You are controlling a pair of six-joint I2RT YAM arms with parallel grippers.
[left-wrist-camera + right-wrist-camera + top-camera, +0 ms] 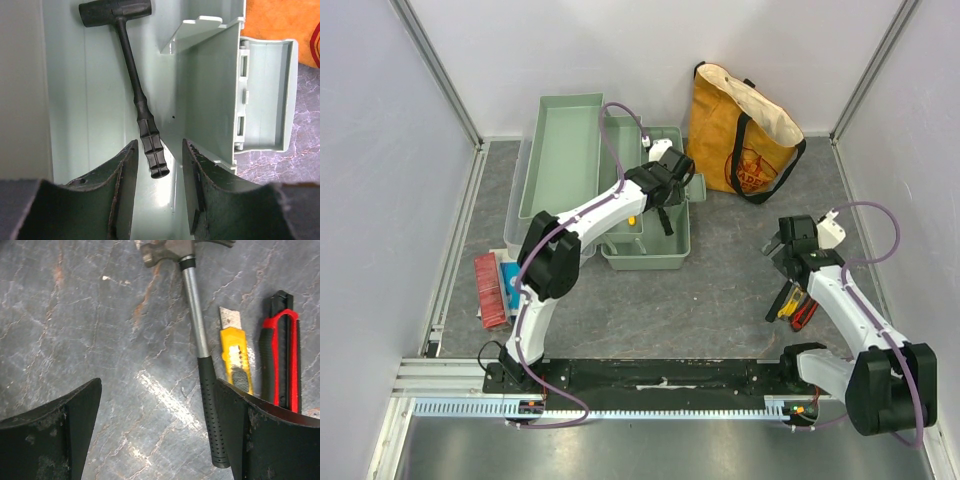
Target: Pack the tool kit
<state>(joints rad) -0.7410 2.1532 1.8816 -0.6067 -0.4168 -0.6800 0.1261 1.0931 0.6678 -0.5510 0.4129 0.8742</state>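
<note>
I am hovering my right pincer, jaws wide apart, above the table on the right side. It is well apart from the sage-green toolbox, which is sitting open at the far centre-left. The claw hammer is lying off-centre, toward the right-hand finger in my wrist view. Its long axis is running away from me, grip nearest, head farthest. Lying parallel beside it are one yellow utility knife and one red-and-black cutter. That is making three loose tools, all nearer this arm. My left pincer, also apart, is hanging inside the toolbox over one black mallet, whose handle end is showing between the fingers, ungripped.
</note>
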